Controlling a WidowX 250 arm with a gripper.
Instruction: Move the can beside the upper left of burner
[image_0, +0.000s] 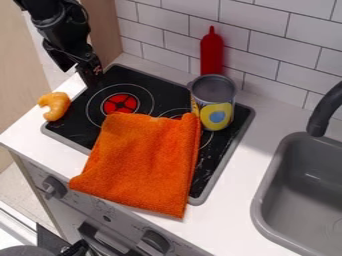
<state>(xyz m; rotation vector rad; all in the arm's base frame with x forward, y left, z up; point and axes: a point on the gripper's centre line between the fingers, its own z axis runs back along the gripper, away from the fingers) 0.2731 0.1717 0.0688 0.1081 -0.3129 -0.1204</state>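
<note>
Near the stovetop's back edge stands the can

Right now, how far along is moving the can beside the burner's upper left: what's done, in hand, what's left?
Nothing looks done: the can stands upper right on the cooktop, away from the left burner. Nothing is visibly in hand: the gripper is at the cooktop's upper left, apart from the can. Left: grasp the can, carry it across and set it beside the burner's upper left.
</note>
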